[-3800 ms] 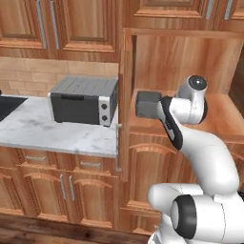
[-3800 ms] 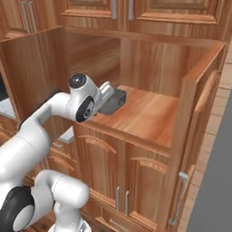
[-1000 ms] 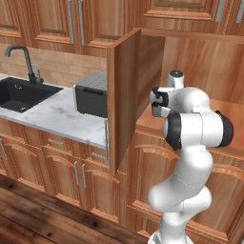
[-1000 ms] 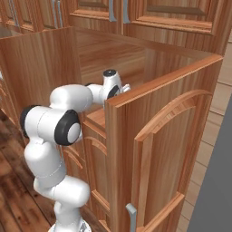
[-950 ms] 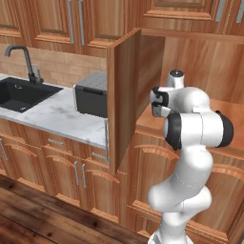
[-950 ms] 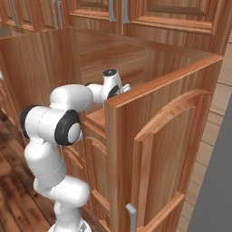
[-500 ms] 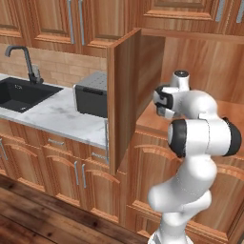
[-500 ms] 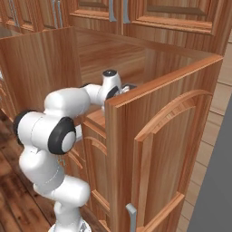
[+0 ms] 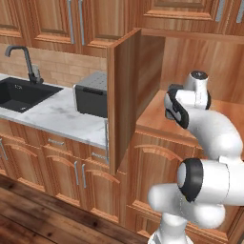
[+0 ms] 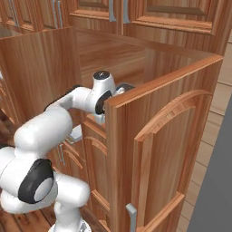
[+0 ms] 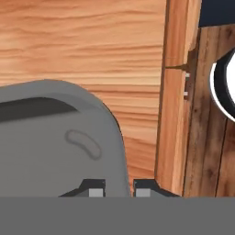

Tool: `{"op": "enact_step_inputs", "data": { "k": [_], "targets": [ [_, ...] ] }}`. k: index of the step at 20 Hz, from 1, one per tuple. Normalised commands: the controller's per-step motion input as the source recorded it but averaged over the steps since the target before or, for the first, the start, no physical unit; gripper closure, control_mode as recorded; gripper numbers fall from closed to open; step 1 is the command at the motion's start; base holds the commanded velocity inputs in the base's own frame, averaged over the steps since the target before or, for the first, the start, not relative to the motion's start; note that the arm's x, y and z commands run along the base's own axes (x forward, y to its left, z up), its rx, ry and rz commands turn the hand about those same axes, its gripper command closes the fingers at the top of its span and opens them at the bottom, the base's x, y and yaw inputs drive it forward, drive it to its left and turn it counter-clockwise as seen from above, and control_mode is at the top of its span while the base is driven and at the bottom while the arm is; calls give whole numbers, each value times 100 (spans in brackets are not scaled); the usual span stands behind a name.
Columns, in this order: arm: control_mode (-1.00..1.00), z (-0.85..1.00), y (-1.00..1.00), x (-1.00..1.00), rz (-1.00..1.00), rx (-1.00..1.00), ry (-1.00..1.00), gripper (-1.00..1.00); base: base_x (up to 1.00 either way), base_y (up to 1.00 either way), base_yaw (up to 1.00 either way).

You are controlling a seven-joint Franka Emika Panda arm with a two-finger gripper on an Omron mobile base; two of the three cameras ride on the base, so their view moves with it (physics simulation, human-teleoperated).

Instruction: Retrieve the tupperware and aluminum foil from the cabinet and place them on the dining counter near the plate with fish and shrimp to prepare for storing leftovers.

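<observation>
Gripper (image 11: pixel 118 187) clamped, apparently on the tupperware (image 11: pixel 55 147) rim, inside the cabinet (image 9: pixel 157 112)

Wooden cabinet (image 9: pixel 143 119) shelf carries grey tupperware (image 11: pixel 55 142); marble counter (image 9: pixel 52 116) carries toaster (image 9: pixel 91 94).

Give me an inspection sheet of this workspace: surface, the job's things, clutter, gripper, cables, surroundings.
Surface: wooden cabinet shelf, bare where it shows.
Job's things: tupperware, dark grey with a rounded corner, seen close in the hand view; cabinet door swung wide open. Aluminum foil, plate and dining counter: nothing seen.
Clutter: nothing seen on the shelf.
Gripper: gripper reaches into the cabinet, fingers shut on the rim of the tupperware.
Cables: nothing seen.
Surroundings: marble countertop to the left with a toaster oven, a black sink and faucet; wooden cabinets above and below; wood floor.
</observation>
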Motion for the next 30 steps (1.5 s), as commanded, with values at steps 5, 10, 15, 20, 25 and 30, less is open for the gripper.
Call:
{"op": "enact_step_inputs", "data": {
  "k": [5, 10, 15, 20, 25, 30],
  "targets": [
    [-100, 100, 0, -100, 16, 0, -2, 100, 0, 0, 0],
    [-100, 81, 8, -100, 23, -8, 0, 100, 0, 0, 0],
    [-100, 71, 13, -100, 17, -12, 8, 100, 0, 0, 0],
    [-100, 55, 17, -100, 8, -17, 17, 100, 0, 0, 0],
    [100, 3, 4, -60, 0, -9, 2, 100, -40, 2, 0],
    [100, 0, 0, 0, 0, 0, 0, 100, -91, 65, 15]
  ]
}}
